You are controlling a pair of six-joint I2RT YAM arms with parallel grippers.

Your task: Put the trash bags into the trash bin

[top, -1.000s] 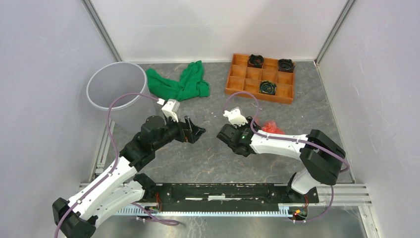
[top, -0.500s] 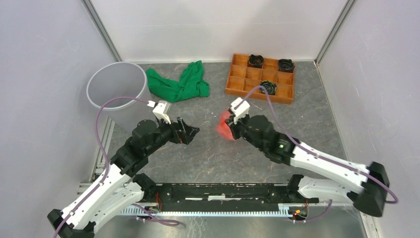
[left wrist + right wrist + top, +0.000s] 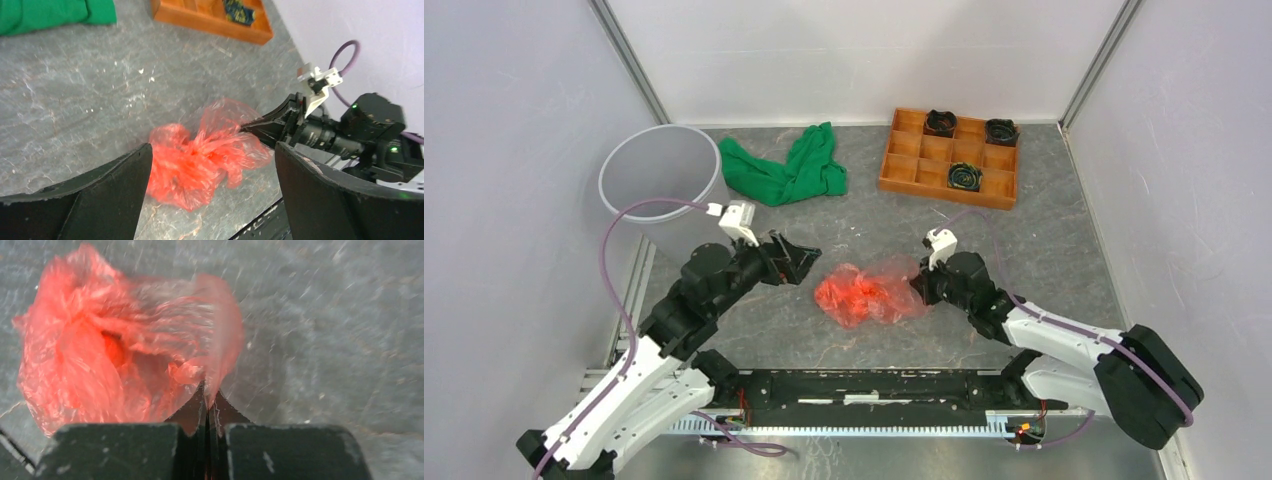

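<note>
Right gripper (image 3: 916, 287) is pressed shut on the near-right edge of the trash bag (image 3: 864, 295). In your right wrist view the two fingertips meet with a thin fold of red film pinched between them. The rest of the bag billows out ahead of the fingers, wrinkled and glossy.

Bag position: mid-table, bunched into a loose clump between the two grippers. Its bulk lies on the table (image 3: 1024, 240); can't tell from these views whether the pinched edge touches it too or is lifted just above it.

Left gripper (image 3: 802, 258) has its jaws spread wide and grips nothing. It points toward the bag from the left, near it but apart. In your left wrist view the bag sits framed between the two black fingers, with the right gripper coming in behind it.

Trash bin (image 3: 659, 175) stands upright at the far left, behind the left arm — well apart from the bag. The left arm's purple cable crosses in front of its wall.

Green cloth (image 3: 789, 170) lies crumpled just right of the bin, at the back of the table. Wooden tray (image 3: 944, 190) is at the far right — dark coiled items (image 3: 965, 177) sit in three of its compartments.
</note>
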